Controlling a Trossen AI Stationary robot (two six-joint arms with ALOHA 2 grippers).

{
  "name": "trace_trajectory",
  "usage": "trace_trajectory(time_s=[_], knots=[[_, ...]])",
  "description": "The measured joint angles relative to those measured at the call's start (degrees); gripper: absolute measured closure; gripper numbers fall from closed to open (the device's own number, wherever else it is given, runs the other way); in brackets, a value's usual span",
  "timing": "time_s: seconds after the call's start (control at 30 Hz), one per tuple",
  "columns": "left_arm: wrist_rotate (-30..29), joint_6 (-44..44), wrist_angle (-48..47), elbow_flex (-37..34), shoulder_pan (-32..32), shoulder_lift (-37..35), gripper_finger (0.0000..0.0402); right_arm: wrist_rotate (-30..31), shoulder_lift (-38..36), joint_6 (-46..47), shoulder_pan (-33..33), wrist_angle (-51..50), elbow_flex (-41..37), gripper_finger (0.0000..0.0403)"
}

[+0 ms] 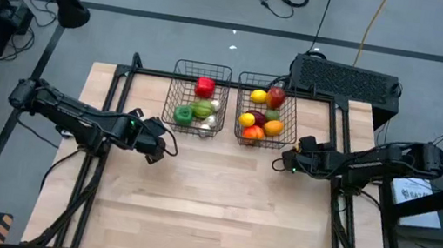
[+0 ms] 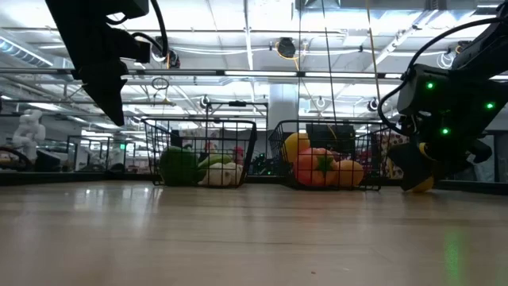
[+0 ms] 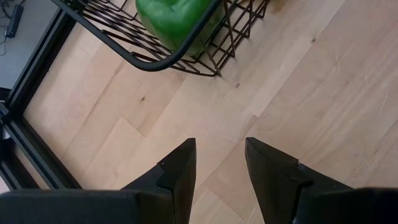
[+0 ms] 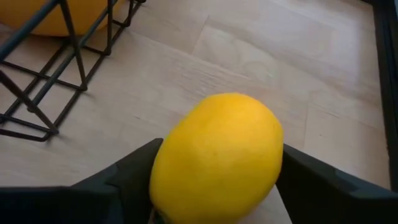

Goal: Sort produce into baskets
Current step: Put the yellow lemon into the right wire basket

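Observation:
Two wire baskets stand at the table's far side. The left basket holds a red pepper, a green pepper and whitish bulbs. The right basket holds lemons, an apple and orange pieces. By the right basket's near right corner, my right gripper is shut on a yellow lemon. My left gripper hangs open over bare wood, just off the left basket's near left corner, with nothing between its fingers. My right gripper pinches the lemon between its two fingers, one on each of its opposite sides. The fingers slant down from the table's right side. The lemon sits low at the table top; whether it rests on the wood, I cannot tell.
A black box stands beyond the table's far right corner. The table's near half is bare wood. Dark frame rails run along the table's left and right sides.

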Motion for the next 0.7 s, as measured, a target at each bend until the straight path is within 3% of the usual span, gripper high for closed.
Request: trace_trajectory(time_s=[0.27, 0.7], knots=[[0.0, 0.0, 0.0, 0.0, 0.0, 0.0, 0.0256, -3.1, -0.1, -1.5, 0.0, -1.4, 1.0, 0.0131], [0.2, 0.0, 0.0, 0.0, 0.0, 0.0, 0.0256, -13.6, -0.1, -0.1, 3.4, -16.2, 9.1, 0.0134]])
